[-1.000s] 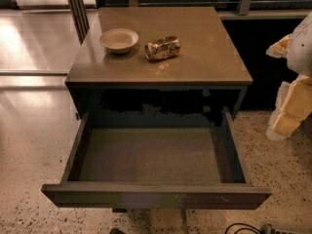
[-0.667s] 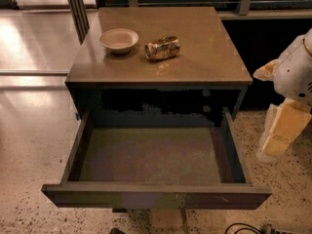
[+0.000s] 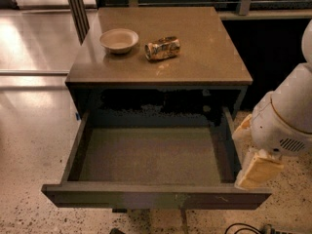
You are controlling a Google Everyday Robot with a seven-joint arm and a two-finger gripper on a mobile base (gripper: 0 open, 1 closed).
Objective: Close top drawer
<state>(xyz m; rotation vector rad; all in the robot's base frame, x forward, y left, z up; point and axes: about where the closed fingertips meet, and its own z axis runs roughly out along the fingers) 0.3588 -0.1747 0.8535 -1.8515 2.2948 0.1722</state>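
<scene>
The top drawer (image 3: 146, 197) is pulled fully out of the dark cabinet (image 3: 204, 57), toward the bottom of the camera view. Its greyish floor is bare and its flat front runs along the bottom of the view. My gripper (image 3: 256, 171), cream-coloured below the white arm housing (image 3: 287, 116), hangs at the right, just outside the drawer's right wall and close to its right front corner. I cannot see whether it touches the drawer.
A small pale bowl (image 3: 119, 39) and a crushed can (image 3: 162, 48) lie on the cabinet top. A dark cable (image 3: 241, 228) lies on the speckled floor at the bottom right. A dark post (image 3: 75, 9) and a railing stand behind the cabinet.
The arm and gripper have moved left and down from the right edge toward the drawer's right front corner. The drawer has not moved.
</scene>
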